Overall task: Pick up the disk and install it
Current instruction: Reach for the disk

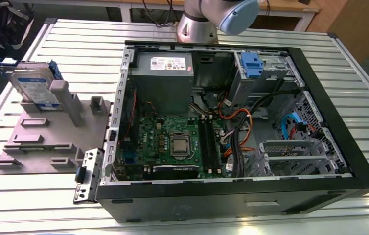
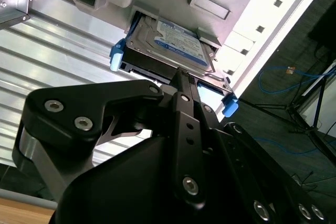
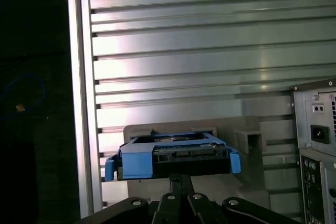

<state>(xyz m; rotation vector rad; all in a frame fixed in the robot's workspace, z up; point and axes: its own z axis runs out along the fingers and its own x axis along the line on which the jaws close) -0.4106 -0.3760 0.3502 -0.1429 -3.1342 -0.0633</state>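
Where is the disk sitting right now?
The disk stands on edge in the grey fixture on the slatted table, at the exterior view's left of the open computer case.

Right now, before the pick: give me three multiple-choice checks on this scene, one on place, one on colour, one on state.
1. Where is the hard drive?
A. In a drive bay
B. In the grey fixture, to the exterior view's left of the PC case
C. Flat on top of the power supply

2. What colour are the drive's side rails?
A. Blue
B. Red
C. Black

3. What state is the PC case in?
A. Closed by its side panel
B. Tipped upside down
C. Open on top, with the motherboard exposed

Answers:
1 B: in the exterior view the drive stands on edge in the fixture, outside the case.
2 A: both wrist views show blue plastic framing the drive.
3 C: the exterior view looks straight onto the board and cables.
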